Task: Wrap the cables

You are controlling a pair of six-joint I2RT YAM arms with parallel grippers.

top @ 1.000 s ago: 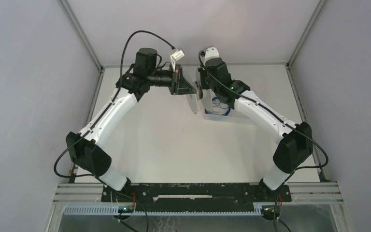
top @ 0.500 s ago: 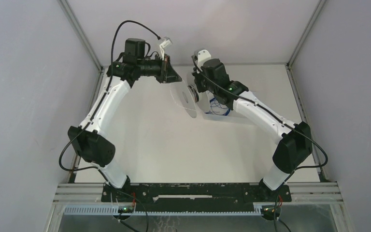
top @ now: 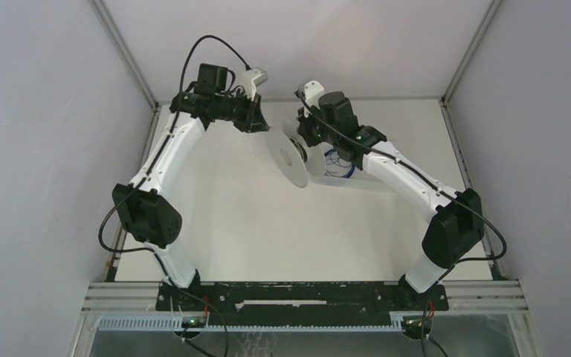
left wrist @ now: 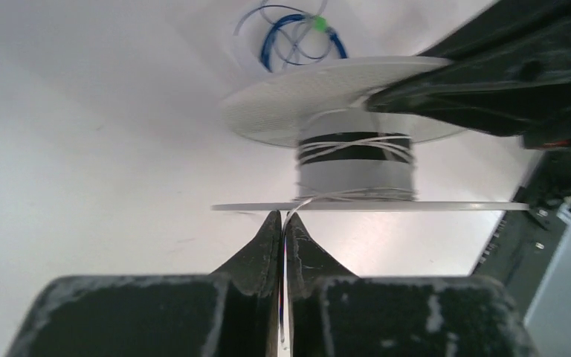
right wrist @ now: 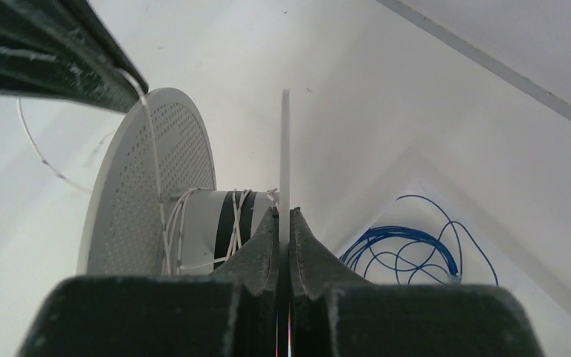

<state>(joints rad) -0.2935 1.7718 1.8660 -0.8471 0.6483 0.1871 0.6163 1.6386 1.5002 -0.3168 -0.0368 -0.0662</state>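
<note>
Only a few turns of cable (left wrist: 342, 145) lie on the mid-frame spool (left wrist: 305, 111), which the right gripper (right wrist: 283, 222) clamps, while the left gripper (left wrist: 281, 223) pinches the strand, so most of the winding likely remains.

Both arms rise from the bottom edge of the top view, elbows out toward the frame's sides, forearms bent inward to meet at upper centre. The left hand (top: 260, 123) points right and the right hand (top: 305, 141) points left, tips close together. Each hand's fingers (left wrist: 262, 249) (right wrist: 262, 249) are pressed nearly together.
</note>
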